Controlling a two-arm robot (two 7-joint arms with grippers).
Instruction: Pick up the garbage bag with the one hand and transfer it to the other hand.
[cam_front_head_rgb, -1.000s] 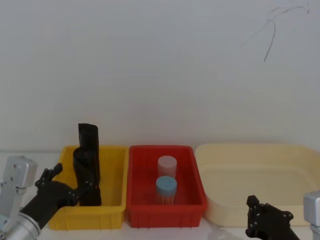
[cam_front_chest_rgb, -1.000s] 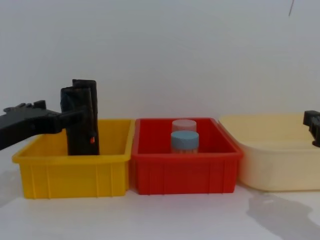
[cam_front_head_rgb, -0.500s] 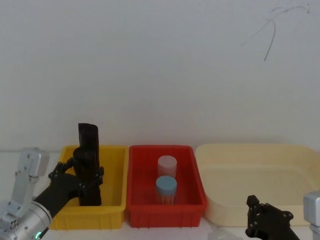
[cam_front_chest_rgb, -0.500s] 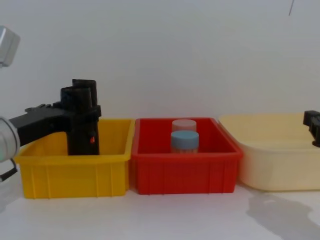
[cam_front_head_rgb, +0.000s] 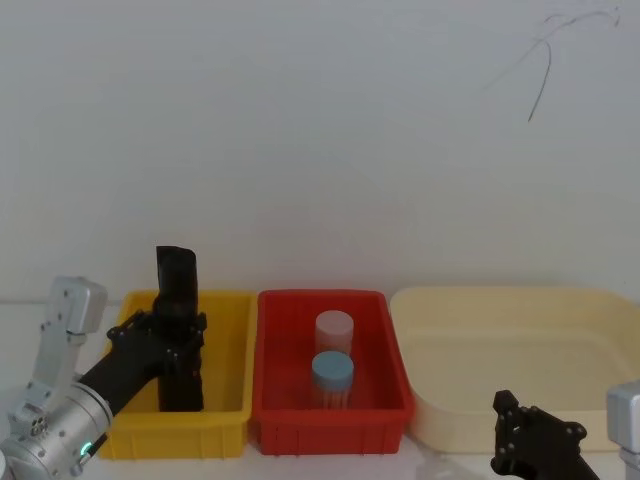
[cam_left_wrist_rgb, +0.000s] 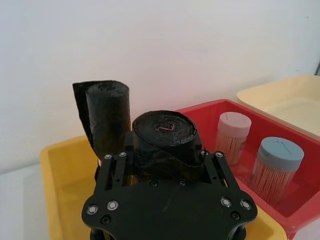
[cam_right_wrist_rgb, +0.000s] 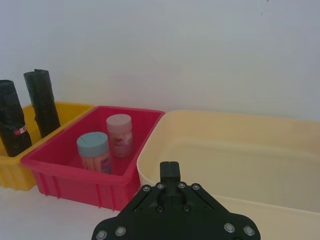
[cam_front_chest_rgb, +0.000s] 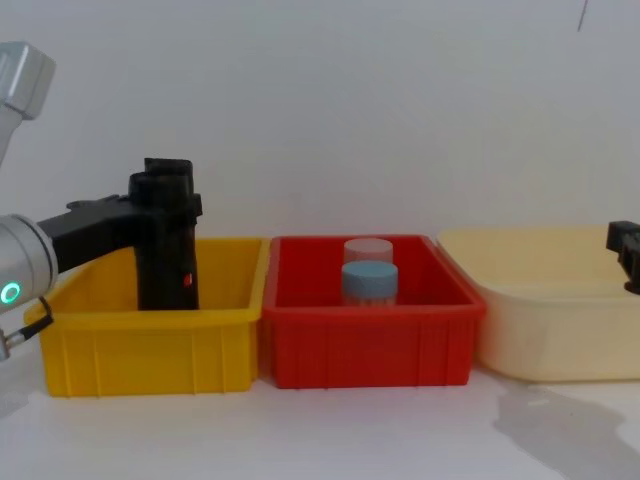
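Black garbage bag (cam_front_chest_rgb: 165, 265), seemingly red-marked, yellow bin (cam_front_chest_rgb: 150, 350), red bin (cam_front_chest_rgb: 365, 350), cream tray (cam_front_chest_rgb: 560, 345)

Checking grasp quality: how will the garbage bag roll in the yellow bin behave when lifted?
The garbage bag, wrinkled rolled plastic, will probably give slightly when squeezed yet hold its shape. Tall and narrow, it could tip against the neighbouring roll. The left gripper surrounds its top; the right gripper idles at right.

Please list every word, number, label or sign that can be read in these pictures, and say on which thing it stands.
No readable text in any view.
Garbage bag, in the left claw: a small red mark on its side, too small to read.
Blue-lidded jar and pink-lidded jar: no print shows.
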